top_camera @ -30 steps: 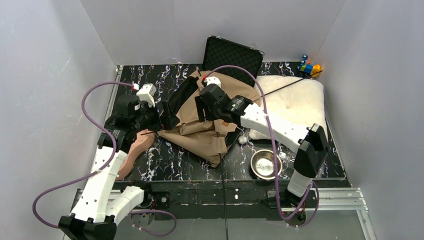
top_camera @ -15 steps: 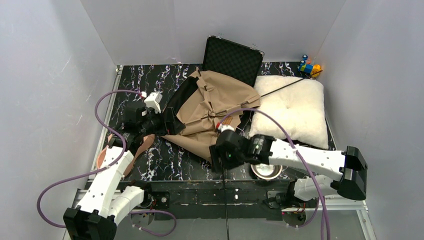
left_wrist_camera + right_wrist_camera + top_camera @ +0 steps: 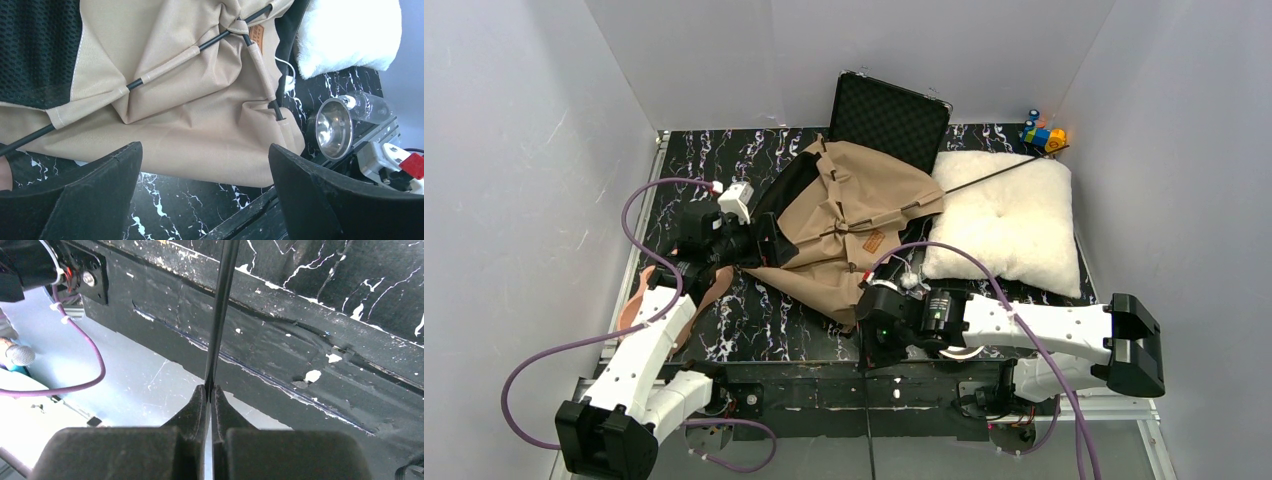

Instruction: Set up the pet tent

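Here the right tool point(image 3: 209, 390) pinches a thin black pole point(image 3: 221, 310) at the worktop's point(image 3: 764, 320) near edge; the pole leads away toward the pet tent point(image 3: 844, 215), left tool point(image 3: 202, 150) wide open, empty, alongside.

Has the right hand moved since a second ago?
Yes: right hand went from over the pet tent to the near edge of the table, shut on a black pole.

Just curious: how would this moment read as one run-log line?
pet tent: lying crumpled | right end effector: shut on black pole | left end effector: open, facing tent
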{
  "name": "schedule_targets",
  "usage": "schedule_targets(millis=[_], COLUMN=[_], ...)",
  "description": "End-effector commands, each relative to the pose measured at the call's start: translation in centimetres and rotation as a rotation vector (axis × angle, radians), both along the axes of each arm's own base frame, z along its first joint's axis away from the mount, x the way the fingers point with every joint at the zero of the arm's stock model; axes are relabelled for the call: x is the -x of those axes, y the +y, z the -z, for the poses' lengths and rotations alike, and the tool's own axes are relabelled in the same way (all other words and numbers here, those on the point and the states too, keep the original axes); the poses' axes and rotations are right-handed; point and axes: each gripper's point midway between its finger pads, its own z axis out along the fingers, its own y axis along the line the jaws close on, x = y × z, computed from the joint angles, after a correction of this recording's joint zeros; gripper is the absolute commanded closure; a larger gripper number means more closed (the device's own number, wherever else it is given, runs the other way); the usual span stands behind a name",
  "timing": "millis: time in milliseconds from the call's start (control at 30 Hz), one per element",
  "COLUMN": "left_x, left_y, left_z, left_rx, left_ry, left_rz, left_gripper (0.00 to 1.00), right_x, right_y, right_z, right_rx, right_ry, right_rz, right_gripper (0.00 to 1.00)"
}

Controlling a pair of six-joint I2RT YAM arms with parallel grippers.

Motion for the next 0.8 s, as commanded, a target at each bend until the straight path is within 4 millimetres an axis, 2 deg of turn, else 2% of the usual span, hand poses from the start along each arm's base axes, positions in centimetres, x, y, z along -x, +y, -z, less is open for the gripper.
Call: schedule_targets(millis=[0,233,367,500,600,767], left_x=[0.0,-0.1,-0.5,-1.1,-2.0,-3.5], left_y=[-0.1,-0.8,-1.1,-1.4,-1.6,-1.8], left_z=[-0.3,-1.1,-2.0,-2.8,-3.4,-4.3], left_rx=[-0.007,0.021,0.024,0.032,0.046,0.048], left_ry=[-0.047,-0.059,-0.076,-0.084,-0.08,-0.082], left_rz=[0.031,0.065,0.085,0.094,0.078,0.056], left_gripper=[0.02,0.02,0.02,0.02,0.02,0.02], right_x=[-1.5,-3.7,-3.9,-3.6,-4.2,-5.0], right_y=[1.3,-0.9,-1.2,-0.9,-0.4,0.9], right_z=[-3.0,-5.2,-5.8,-5.8,-5.3,-5.8], right_rx=[-0.095,-0.066,-0.03,0.006,0.015,-0.018], right_ry=[-0.064,-0.238,-0.302,-0.348,-0.39,-0.434], right_rz=[0.12,0.311,0.345,0.334,0.324,0.292], right_gripper=[0.99,0.99,0.99,0.99,0.99,0.99])
